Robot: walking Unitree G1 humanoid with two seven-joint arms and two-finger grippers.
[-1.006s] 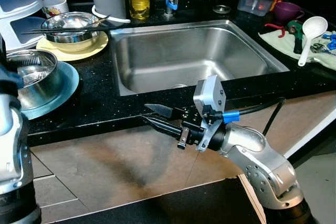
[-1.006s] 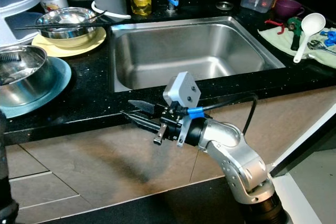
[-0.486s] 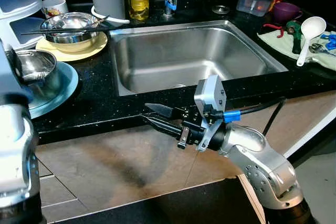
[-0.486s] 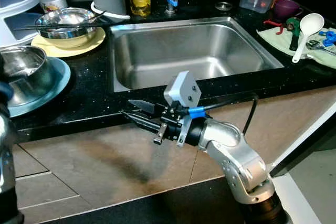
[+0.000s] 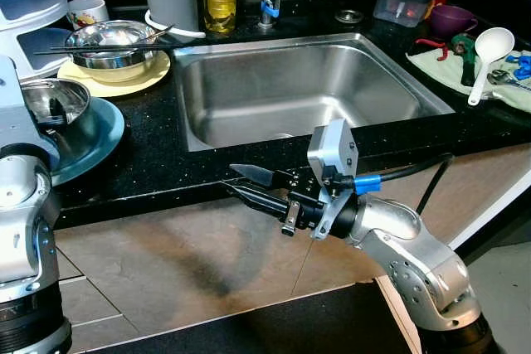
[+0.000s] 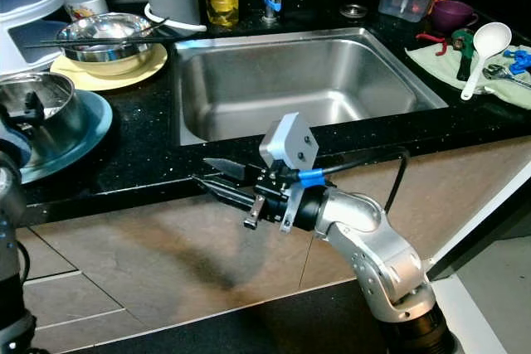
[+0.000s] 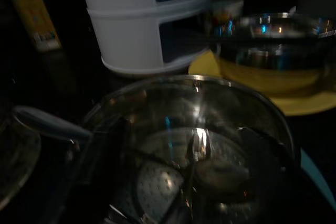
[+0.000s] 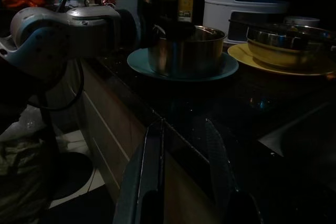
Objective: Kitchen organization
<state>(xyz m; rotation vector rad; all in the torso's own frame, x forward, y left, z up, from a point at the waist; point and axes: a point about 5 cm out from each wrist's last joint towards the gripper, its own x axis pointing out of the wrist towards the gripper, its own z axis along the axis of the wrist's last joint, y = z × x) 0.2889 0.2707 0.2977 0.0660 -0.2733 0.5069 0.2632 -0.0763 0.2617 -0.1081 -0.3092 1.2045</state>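
One change stood out over the last second: my left arm had come down beside the near steel bowl (image 6: 37, 109), and its left gripper (image 6: 31, 107) now hovered at that bowl's rim, over its opening. I judged this to be the approach to a grasp, either on the bowl's wall or on something inside it; nothing had been lifted. I could not tell from the left wrist view whether those fingers were spread or closed, as the picture was too dark.

My right gripper (image 5: 249, 186) had not moved. It hung in front of the counter (image 5: 158, 167) edge, below the sink (image 5: 299, 84), its two black fingers a little apart and holding nothing.

Materials, as inspected:
- Near bowl: polished steel, deep and straight-walled, standing on a teal plate (image 5: 104, 126). Its inside was mirror-bright, with a rounded object at the bottom that I could not identify.
- Second steel bowl (image 5: 112, 43): shallower, nested in a yellow bowl on a yellow plate (image 5: 124, 80), with dark chopsticks (image 5: 99, 46) laid across its rim.
- Counter: glossy black speckled stone.
- Sink: brushed steel, rectangular, dry.
- White plastic ladle (image 5: 489, 51) lay on a pale cloth at the far right, well apart from both grippers.
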